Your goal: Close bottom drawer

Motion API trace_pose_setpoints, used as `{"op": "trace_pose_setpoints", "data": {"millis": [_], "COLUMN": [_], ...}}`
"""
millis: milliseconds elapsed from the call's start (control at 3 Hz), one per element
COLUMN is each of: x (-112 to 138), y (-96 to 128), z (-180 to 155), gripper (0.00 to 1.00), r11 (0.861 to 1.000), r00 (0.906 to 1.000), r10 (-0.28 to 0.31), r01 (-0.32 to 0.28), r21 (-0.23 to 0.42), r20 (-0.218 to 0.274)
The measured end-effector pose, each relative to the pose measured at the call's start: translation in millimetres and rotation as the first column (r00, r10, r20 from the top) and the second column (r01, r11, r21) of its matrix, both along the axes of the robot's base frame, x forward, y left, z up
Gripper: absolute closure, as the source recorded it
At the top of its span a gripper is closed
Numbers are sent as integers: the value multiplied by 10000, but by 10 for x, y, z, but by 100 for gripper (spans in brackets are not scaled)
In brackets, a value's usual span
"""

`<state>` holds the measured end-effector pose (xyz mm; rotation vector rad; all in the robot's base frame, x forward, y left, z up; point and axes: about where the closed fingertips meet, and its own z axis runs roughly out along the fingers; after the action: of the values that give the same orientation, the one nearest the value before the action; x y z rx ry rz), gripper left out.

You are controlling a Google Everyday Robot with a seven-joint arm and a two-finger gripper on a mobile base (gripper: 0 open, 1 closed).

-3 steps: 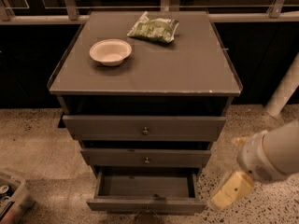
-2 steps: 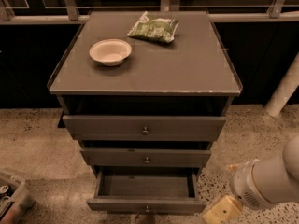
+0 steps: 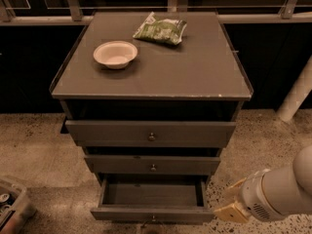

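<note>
- Speckled floor (image 3: 34,150) lies all around a grey cabinet (image 3: 195,77), and a dark wall with pale rails runs behind the cabinet.
- On the cabinet's top, toward its left side, sits a pale round bowl (image 3: 115,54), upright.
- A green snack bag (image 3: 160,29) lies flat at the rear middle of the cabinet's top, near the bowl but apart from it.
- The cabinet's top drawer (image 3: 195,133) and middle drawer (image 3: 185,165) each stand out a little from the frame, each with a small round knob at the centre of its front.
- The bottom drawer (image 3: 126,213), lowest in the cabinet, is pulled well out; its dark inside shows nothing in it.
- The gripper (image 3: 225,204), tan and mounted on a white arm (image 3: 282,189), hangs just off the cabinet's lower right corner, close beside the right end of the bottom drawer's front. Whether it touches the drawer cannot be told; it is about half open, and nothing is seen held in it.
- A white post (image 3: 297,91) leans to the right of the cabinet.
- A grey bin (image 3: 14,206) sits on the floor off the cabinet's lower left.
</note>
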<state>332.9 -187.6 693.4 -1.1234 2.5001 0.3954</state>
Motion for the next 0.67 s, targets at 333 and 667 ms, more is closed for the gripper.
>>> {"op": "trace_pose_setpoints", "data": {"millis": [333,667], "x": [0,10], "y": [0,3], "z": [-1,-52], "gripper": [76,98], "r11": [10000,9999], "r00": [10000,9999], "r10": [-2,-131], "r01": [2,131], "r21": [0,27], "r20": [0,8]}}
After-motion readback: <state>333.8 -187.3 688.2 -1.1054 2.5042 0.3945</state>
